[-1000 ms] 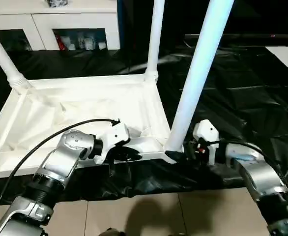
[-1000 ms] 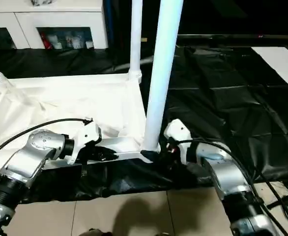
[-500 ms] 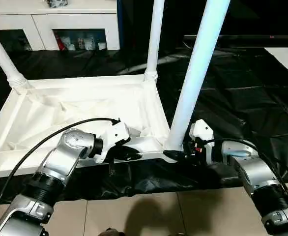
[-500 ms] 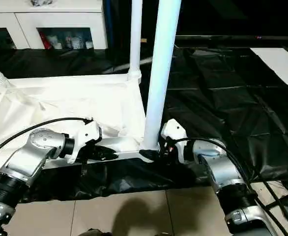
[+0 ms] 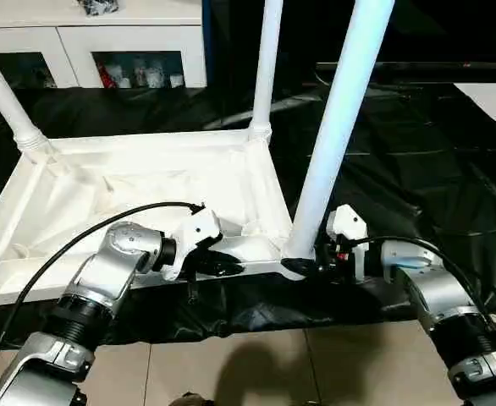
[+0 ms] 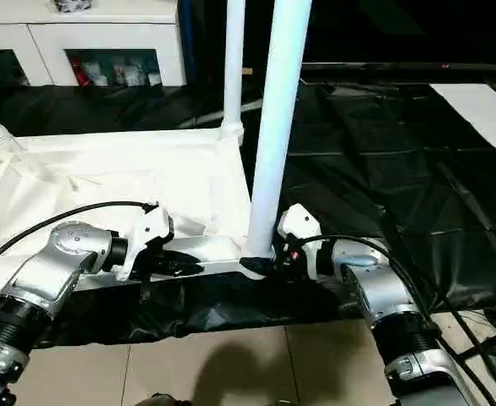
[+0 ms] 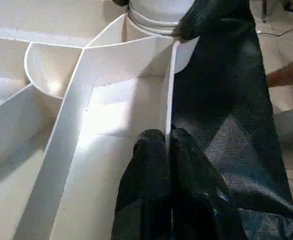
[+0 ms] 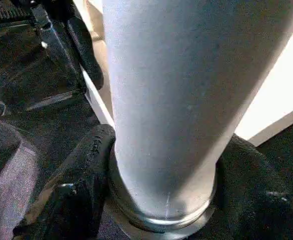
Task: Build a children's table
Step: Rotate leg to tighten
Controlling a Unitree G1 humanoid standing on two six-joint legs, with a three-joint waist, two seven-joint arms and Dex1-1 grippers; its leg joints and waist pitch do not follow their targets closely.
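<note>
Nearest to us, our left gripper (image 5: 217,265) has its jaws pinched thin on the near rim of the table top (image 5: 138,190), which lies upside down on the black sheet (image 5: 417,161) with its ribbed underside facing up; in the left wrist view the two fingers (image 7: 151,165) sit either side of that thin white wall, so we judge it a steadying hold. Just to the right along the same rim, our right gripper (image 5: 303,266) has its jaws closed around the foot of the near leg (image 5: 337,118), right where the tube meets the corner socket (image 8: 161,220); the right wrist view shows one finger on each side of the tube, close against it, though we cannot tell how firmly they press. This is the relation the next move turns on: the leg's long axis rises almost straight up from the jaws, leaning slightly right, and the right arm is the one at it while the left only braces the top. We judge the leg is being seated or twisted home, so any push should run down along that axis. Further off, a second leg (image 5: 267,63) stands in the far right corner, a third (image 5: 7,97) leans at the far left, and behind them is a white cabinet (image 5: 87,42).
</note>
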